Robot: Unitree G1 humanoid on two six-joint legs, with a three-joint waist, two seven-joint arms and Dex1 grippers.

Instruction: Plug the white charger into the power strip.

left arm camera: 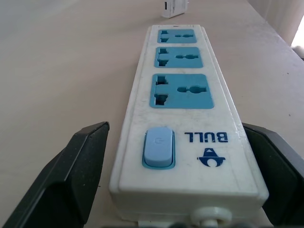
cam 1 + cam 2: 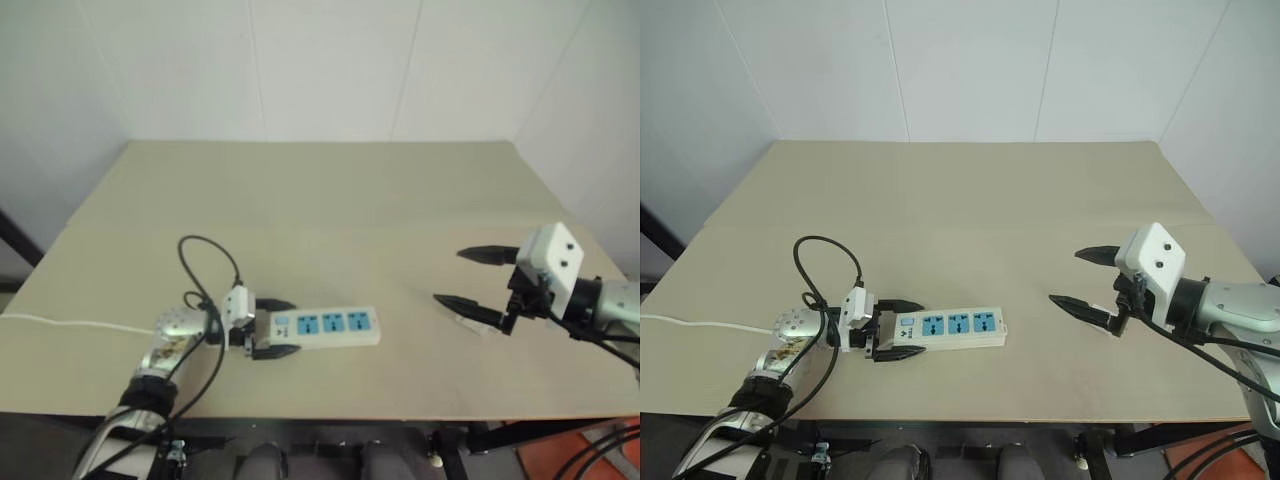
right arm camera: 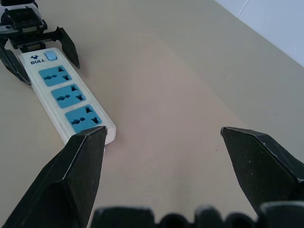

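Observation:
The power strip [image 2: 330,326] lies flat near the table's front edge, left of centre, with three blue sockets and a blue switch [image 1: 158,146] at its left end. My left gripper [image 2: 277,328] is open, with one black finger [image 1: 71,175] on each side of the switch end and a gap showing beside the strip. The white charger [image 1: 173,7] sits on the table beyond the strip's far end, a small white piece [image 2: 472,323] just under my right gripper's lower finger. My right gripper [image 2: 450,276] hovers open over the table's right side, holding nothing.
The strip's white cord [image 2: 60,323] runs off the table's left edge. A black cable [image 2: 200,250] loops up from my left wrist. The tan table [image 2: 330,200] meets white walls at the back; its right edge lies close behind my right arm.

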